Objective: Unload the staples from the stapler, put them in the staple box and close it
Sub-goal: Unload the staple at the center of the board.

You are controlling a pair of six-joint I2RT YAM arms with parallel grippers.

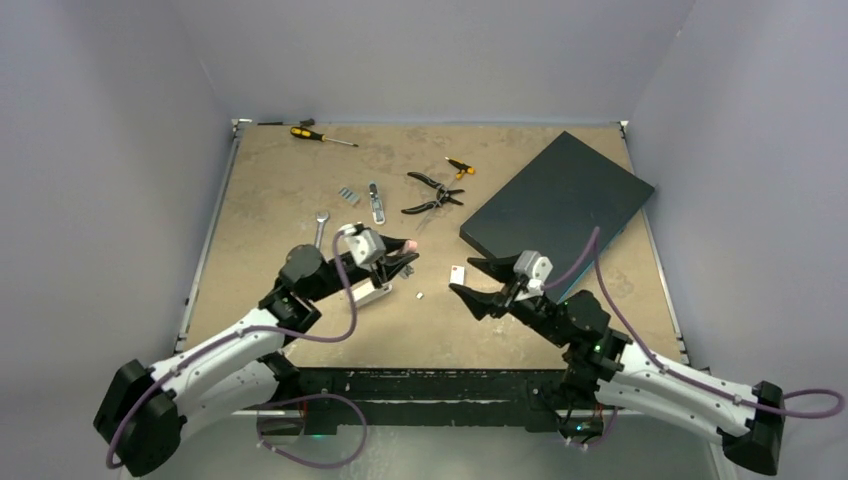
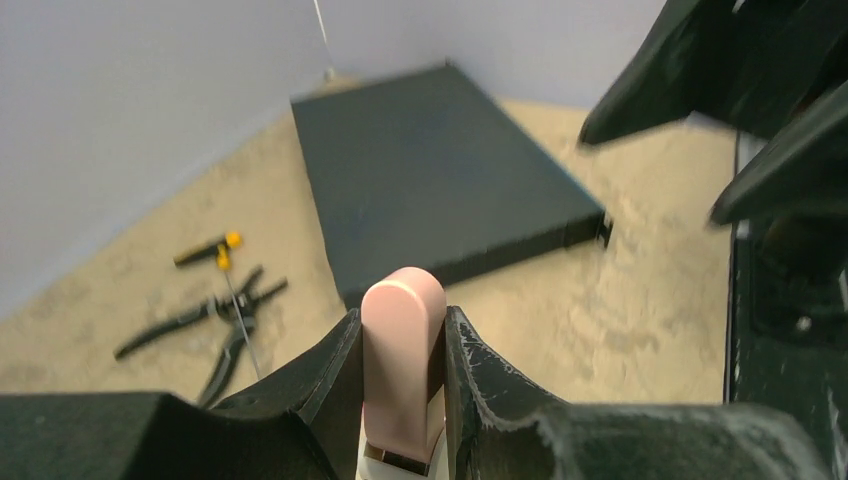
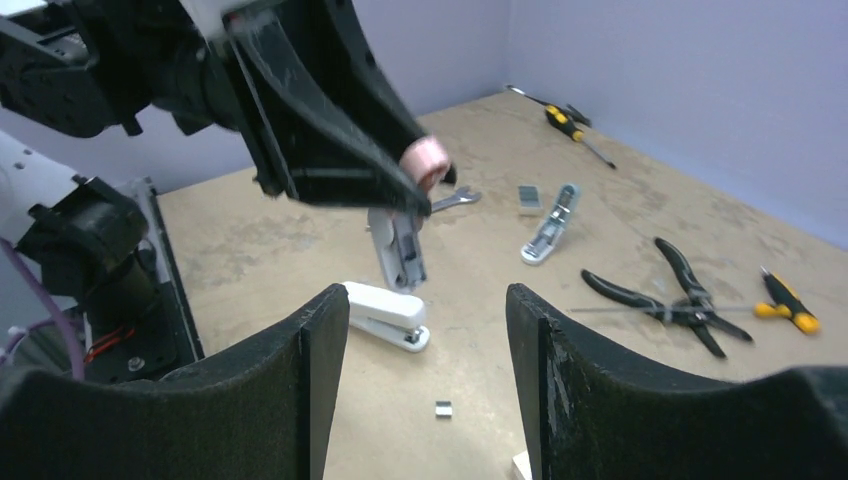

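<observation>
Clamping the pink top arm of the stapler (image 2: 403, 370), the left gripper (image 1: 398, 258) has both fingers pressed against the arm's sides. The pink end sticks out past the fingertips. Under those fingers the stapler is hinged open. Its grey metal magazine (image 3: 400, 250) points down from the pink end, and a separate white object (image 3: 385, 315) lies on the table (image 1: 280, 190), just below the fingertips.

Beyond the left fingers, well apart from them, lie a wrench (image 1: 321, 225), a grey ribbed staple block (image 1: 348, 194) and a silver tool (image 1: 376, 200) beside that block. Black pliers (image 1: 432, 193) are further right, with a long screwdriver (image 1: 320, 135) near the back wall.

Between the two grippers a tiny strip of staples (image 3: 443, 407) lies loose on the table. It is just ahead of the gap between the right fingers and apart from the white object. A small white box (image 1: 457, 273) sits close to the right fingertips.

The right gripper (image 3: 428, 300) has its fingers spread wide with nothing between them, and it points toward the stapler. Behind and to the right of those fingers lies a flat black board (image 1: 560, 200).
</observation>
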